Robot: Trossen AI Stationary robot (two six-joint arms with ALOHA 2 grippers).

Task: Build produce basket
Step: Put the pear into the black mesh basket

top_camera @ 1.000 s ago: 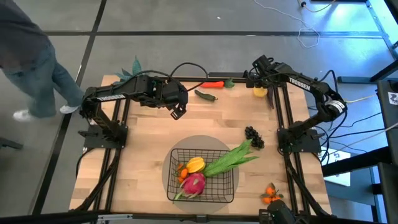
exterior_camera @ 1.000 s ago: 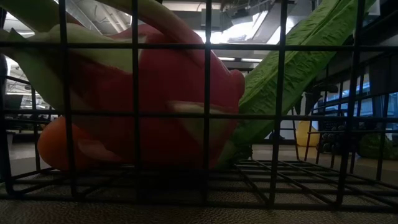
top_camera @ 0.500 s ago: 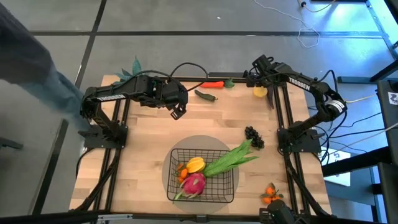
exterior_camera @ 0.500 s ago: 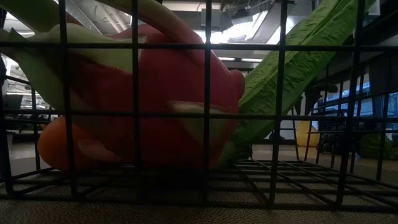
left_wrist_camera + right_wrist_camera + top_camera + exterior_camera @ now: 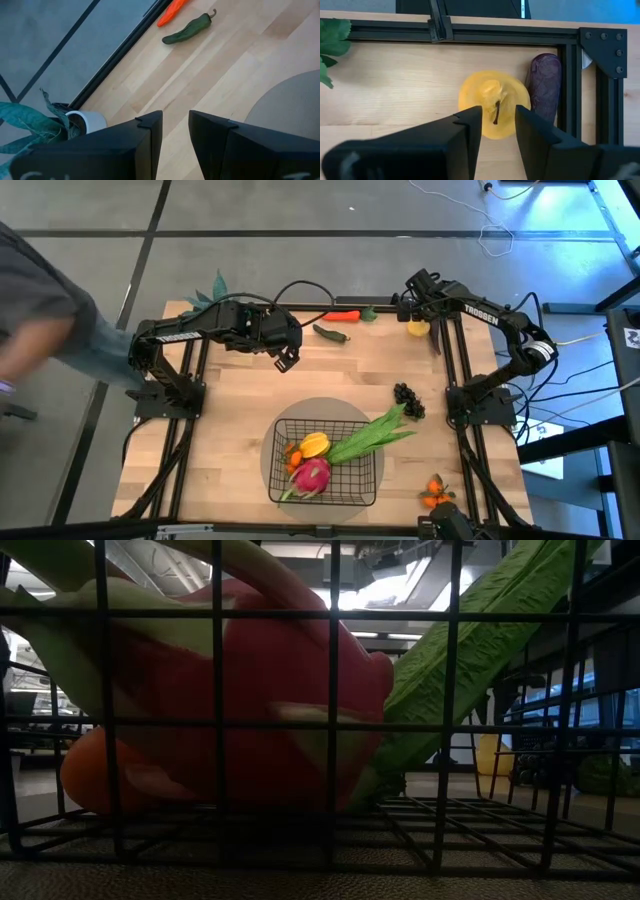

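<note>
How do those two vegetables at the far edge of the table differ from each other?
The green pepper is dark green and thicker, lying fully on the wood, nearer the middle of the table. The carrot is bright orange-red and slimmer, lying right at the table's far edge. Both lie flat outside the basket, untouched by either gripper.

This looks like a robot lab: a wooden table [image 5: 250, 410] with a black metal frame [image 5: 185, 440] stands on a grey concrete floor [image 5: 300, 210], cables [image 5: 495, 235] lie loose, and toy food [image 5: 333, 334] sits on top
</note>
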